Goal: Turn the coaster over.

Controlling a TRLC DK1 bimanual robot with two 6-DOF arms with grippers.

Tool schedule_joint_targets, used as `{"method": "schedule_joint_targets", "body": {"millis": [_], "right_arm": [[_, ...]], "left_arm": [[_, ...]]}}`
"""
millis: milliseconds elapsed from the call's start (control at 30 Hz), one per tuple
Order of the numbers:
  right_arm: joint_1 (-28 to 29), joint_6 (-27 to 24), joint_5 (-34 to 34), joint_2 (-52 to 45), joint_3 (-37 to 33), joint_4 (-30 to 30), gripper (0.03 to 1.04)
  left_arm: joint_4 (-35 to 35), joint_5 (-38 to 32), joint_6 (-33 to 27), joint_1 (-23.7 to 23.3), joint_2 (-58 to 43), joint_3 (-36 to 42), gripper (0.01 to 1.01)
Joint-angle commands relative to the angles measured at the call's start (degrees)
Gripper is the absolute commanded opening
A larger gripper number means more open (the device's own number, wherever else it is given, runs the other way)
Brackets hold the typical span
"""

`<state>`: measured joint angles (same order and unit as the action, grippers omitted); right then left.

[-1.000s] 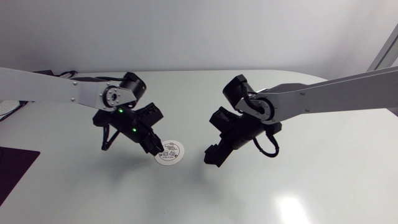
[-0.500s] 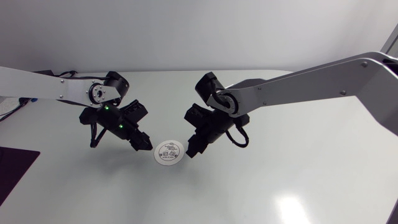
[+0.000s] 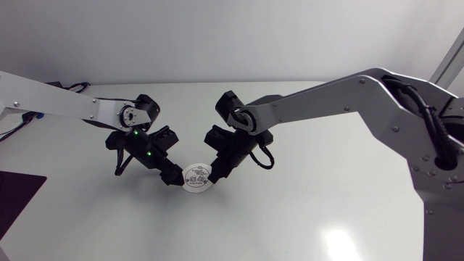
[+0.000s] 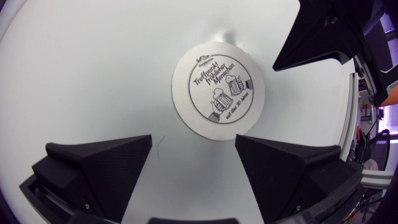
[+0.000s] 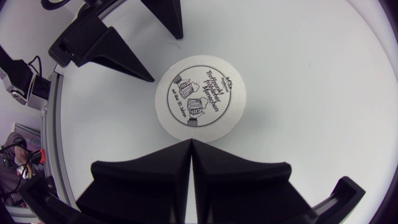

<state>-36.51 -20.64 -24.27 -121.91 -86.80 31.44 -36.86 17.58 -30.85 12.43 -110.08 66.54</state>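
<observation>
Closing on the coaster [image 3: 197, 177], which lies flat and printed face up on the table [image 3: 326, 210] where it was a second ago, the right gripper [image 5: 191, 144] has swung in from well apart and, clenched on nothing, sets its tip at the coaster's rim; on the opposite side the left gripper [image 4: 193, 142] has edged back in and stands spread, the rim just ahead of it. No edge is lifted yet, so the flip looks about to begin

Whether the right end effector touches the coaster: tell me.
Cannot tell. The right wrist view shows the right end effector, shut, meeting the coaster at its rim with no gap, but its height is unclear.
</observation>
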Motion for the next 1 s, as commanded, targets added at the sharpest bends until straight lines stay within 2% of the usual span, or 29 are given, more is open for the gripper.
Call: {"method": "schedule_joint_targets", "body": {"millis": [0,167,400,733,967], "right_arm": [[-0.4,-1.5,-0.7,-2.1,-1.9,1.8,0.05],[-0.1,-1.9,-1.1,-3.8,-4.4,3.6,0.05],[0.7,-2.9,-2.1,-4.6,-5.4,5.4,0.05],[1.1,-3.3,-2.2,-2.0,-1.7,5.2,0.05],[2.7,-4.1,-2.1,1.8,4.1,4.2,0.05]], "left_arm": [[-0.7,0.1,0.1,0.8,-2.5,2.3,0.954],[-0.8,0.3,0.9,2.2,-4.0,3.8,0.923],[-2.6,2.2,1.0,5.7,-5.4,5.0,0.751],[-5.2,6.8,0.6,8.8,-4.9,5.0,0.751],[-5.5,7.6,0.5,5.6,-2.5,5.1,0.751]]}}
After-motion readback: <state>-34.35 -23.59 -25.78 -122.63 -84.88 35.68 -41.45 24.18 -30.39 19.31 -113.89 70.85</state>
